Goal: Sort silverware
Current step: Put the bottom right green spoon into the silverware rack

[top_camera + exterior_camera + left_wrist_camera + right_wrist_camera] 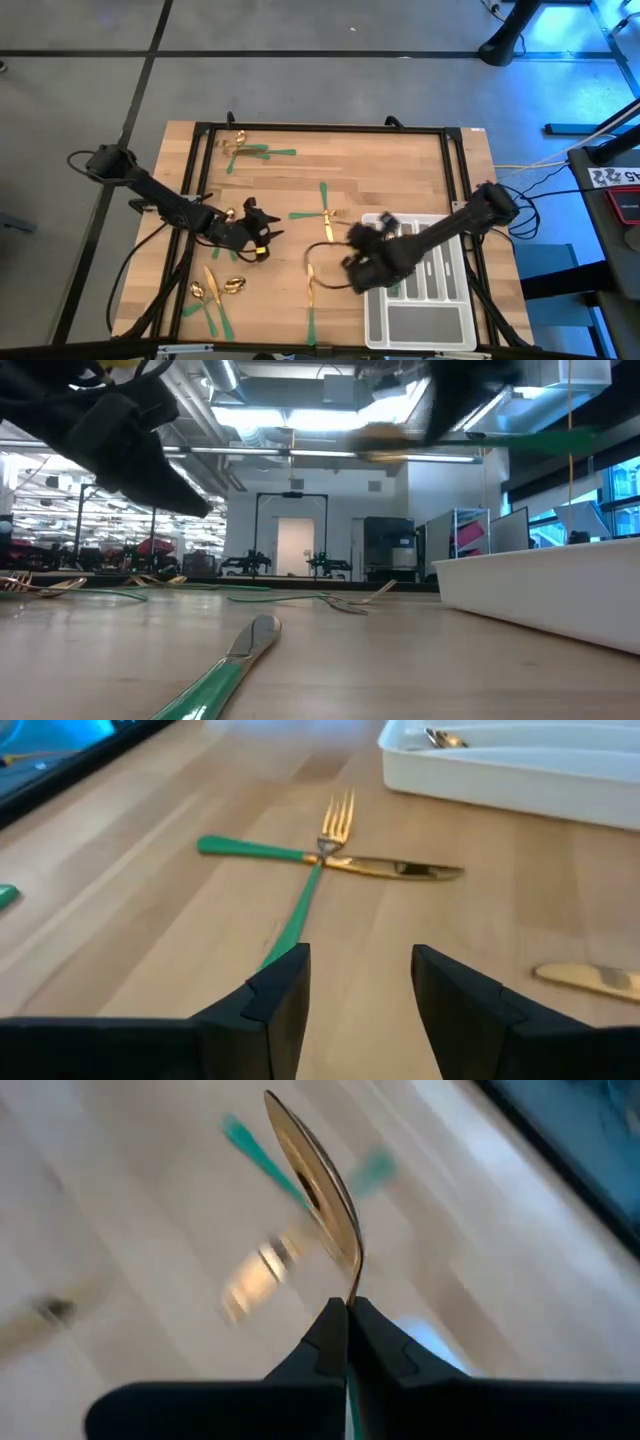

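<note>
Gold-headed, green-handled silverware lies scattered on the wooden table: a fork [330, 825] crossed over a knife [400, 869] mid-table, a cluster [245, 150] by the far edge, another [215, 290] near-left, and a knife [225, 665] near the front. My left gripper [360, 960] is open, low over the table, just left of the crossed pair [325, 212]. My right gripper [352, 245] is shut on a spoon, off the table beside the left rim of the pale grey tray [372, 318]. The spoon's green handle is mostly hidden in the right wrist view. My right gripper pinches a gold spoon by its slim neck [352, 1285], just behind the bowl, between both fingertips. The bowl [310, 1175] sticks out beyond the fingers, seen edge-on. The spoon is lifted clear of the table.
The divided tray [520, 765] sits at the table's near-right corner with a few pieces in its slots. A black frame [330, 128] runs around the table edge. The crossed fork and knife lie between the two grippers, and bare wood lies along the far right.
</note>
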